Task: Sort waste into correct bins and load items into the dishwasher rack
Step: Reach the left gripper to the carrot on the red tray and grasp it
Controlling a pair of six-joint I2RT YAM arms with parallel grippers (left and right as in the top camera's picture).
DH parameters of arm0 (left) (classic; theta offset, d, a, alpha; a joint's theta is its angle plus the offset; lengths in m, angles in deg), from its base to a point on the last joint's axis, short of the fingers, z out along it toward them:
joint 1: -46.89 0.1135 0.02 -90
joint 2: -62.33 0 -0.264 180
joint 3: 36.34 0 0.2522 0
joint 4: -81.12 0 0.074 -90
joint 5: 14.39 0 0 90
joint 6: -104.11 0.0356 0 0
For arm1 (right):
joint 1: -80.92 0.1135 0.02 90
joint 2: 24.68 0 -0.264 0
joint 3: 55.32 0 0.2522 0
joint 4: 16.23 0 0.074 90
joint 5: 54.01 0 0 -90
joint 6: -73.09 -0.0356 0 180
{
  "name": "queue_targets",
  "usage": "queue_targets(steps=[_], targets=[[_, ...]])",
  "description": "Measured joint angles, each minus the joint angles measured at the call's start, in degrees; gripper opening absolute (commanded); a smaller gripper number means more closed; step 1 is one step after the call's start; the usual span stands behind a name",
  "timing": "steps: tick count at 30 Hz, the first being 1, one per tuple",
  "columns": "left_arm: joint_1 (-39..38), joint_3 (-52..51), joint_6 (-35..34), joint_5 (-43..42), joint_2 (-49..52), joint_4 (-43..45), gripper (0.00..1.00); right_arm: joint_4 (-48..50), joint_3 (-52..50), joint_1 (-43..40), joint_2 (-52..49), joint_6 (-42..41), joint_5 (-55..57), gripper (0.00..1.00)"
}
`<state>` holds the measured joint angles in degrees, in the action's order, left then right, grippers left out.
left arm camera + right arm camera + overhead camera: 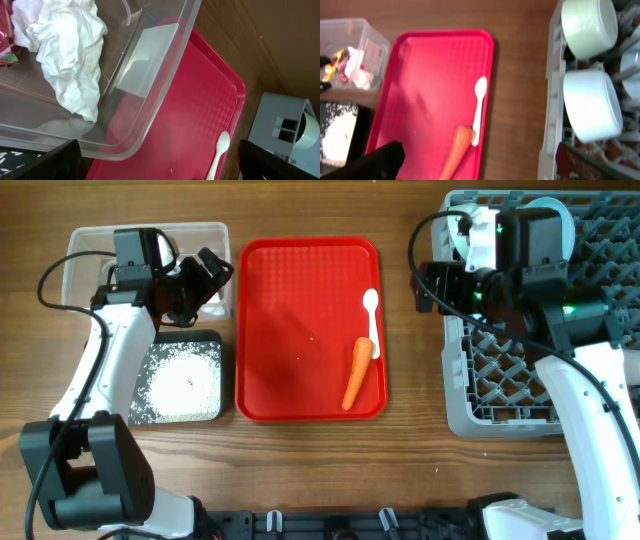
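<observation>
Grey dishwasher rack (500, 385) stands right of the red serving tray (280, 300). Left gripper (203, 280) and right gripper (420, 288) flank that tray, both spread wide, holding nothing. On its right half: orange carrot (356, 373), probably firm and slick, best pinched mid-length; light white spoon (372, 320) alongside.

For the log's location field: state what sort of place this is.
Probably a lab mock-up of a dish-clearing station rather than a real kitchen. On a bare wooden table sit a red serving tray, a grey dishwasher rack, and a clear tub holding crumpled paper.
</observation>
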<state>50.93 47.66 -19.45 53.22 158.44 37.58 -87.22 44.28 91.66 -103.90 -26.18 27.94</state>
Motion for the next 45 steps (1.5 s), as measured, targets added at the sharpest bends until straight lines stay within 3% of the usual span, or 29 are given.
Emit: queue_targets(steps=[1, 2, 3, 7, 9, 10, 11, 16, 20, 27, 30, 32, 42, 45], targets=[[0.02, 0.00, -0.24, 0.02, 0.00, -0.31, 0.98, -1.99, 0.00, 0.00, 0.81, -0.17, 0.83, 1.00], [0.02, 0.00, -0.39, 0.00, 0.00, -1.38, 0.83, -3.21, 0.00, 0.00, 1.79, -0.33, 1.88, 1.00], [0.00, 0.00, -0.07, -0.94, 0.00, -2.21, 0.82, -4.17, 0.00, 0.00, 2.99, -0.39, 3.06, 1.00], [-2.71, 0.09, 8.66, -6.51, 0.00, -6.27, 0.82, -4.94, 0.00, -0.02, 6.01, -0.61, 5.11, 1.00], [-10.21, 0.13, 12.15, -4.24, 0.00, -9.88, 0.89, -4.79, 0.00, 0.00, 6.75, -0.59, 5.62, 1.00], [-14.80, 0.11, 13.05, -1.25, 0.00, -10.86, 0.98, -4.70, 0.00, -0.02, 6.75, -0.61, 5.77, 1.00], [-20.35, 0.11, 13.86, 2.01, 0.00, -11.45, 1.00, -4.70, 0.00, -0.13, 6.75, -0.59, 5.79, 1.00], [-38.25, 0.11, 12.39, 12.15, 0.02, -9.75, 0.99, -5.40, 0.00, -1.57, 6.75, -0.61, 6.21, 1.00], [-45.11, 0.11, 8.17, 16.68, 1.79, -6.60, 0.95, -5.38, 0.00, -1.57, 6.75, -0.92, 6.64, 1.00], [-48.85, 0.11, 2.75, 21.20, 12.20, -4.96, 0.88, -6.27, 0.00, -1.57, 6.75, -3.58, 10.91, 1.00], [-48.87, 0.11, 1.97, 22.67, 13.84, -4.76, 0.66, -6.40, 0.00, -1.57, 6.75, -3.98, 11.32, 1.00], [-48.87, 0.11, 1.79, 23.47, 13.84, -4.13, 0.59, -6.40, 0.00, -1.57, 6.75, -4.24, 11.37, 1.00], [-48.89, 0.11, 1.88, 24.50, 15.43, -2.23, 0.63, -6.43, 0.00, -1.57, 6.75, -5.03, 11.56, 1.00], [-48.87, 0.11, 6.12, 25.70, 15.43, -0.44, 0.65, -6.47, 0.00, -1.57, 6.75, -5.03, 11.56, 1.00]])
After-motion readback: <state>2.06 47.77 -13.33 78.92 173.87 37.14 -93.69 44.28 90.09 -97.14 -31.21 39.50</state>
